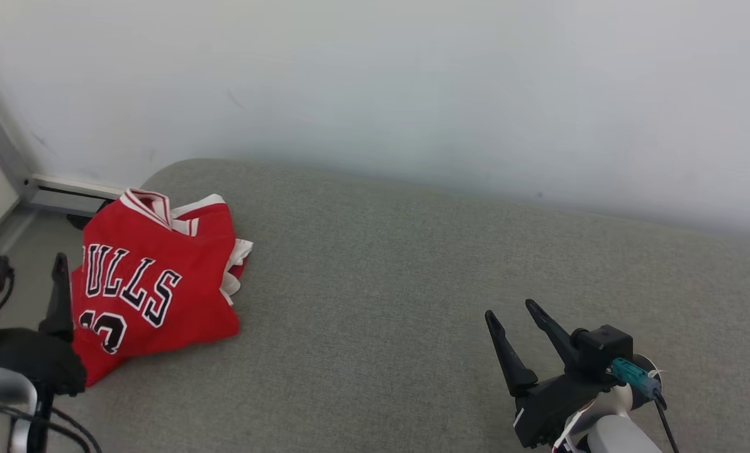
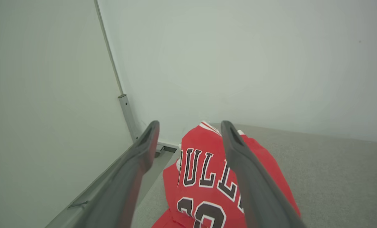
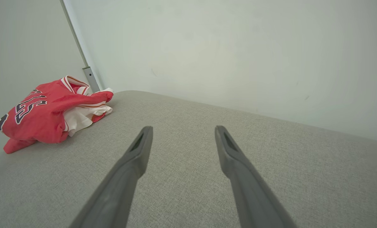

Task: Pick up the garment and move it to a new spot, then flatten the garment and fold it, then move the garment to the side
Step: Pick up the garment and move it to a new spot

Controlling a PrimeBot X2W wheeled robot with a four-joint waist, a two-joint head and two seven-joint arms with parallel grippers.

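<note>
The pale wall closes off the whole far side, and a side panel with a metal post closes the left, so we have no room to swing beyond those two lines. The grey fabric surface spreads wide below the wall. Its centre and right are bare and give us plenty of room to lay cloth out, while its far left corner is rounded and drops to a narrow strip of floor.

The red Bulls jersey sits at that left corner, close to the edge. It is bunched in loose layers, with white trim spilling out on its right side. We judge it neither flattened nor neatly folded, so the pick-up, the spreading, the fold and the final shift to the side all seem left to do.

Our left gripper hovers just beside the jersey, fingers apart and holding nothing. Our right gripper hangs well apart from it over bare fabric, fingers spread too.
</note>
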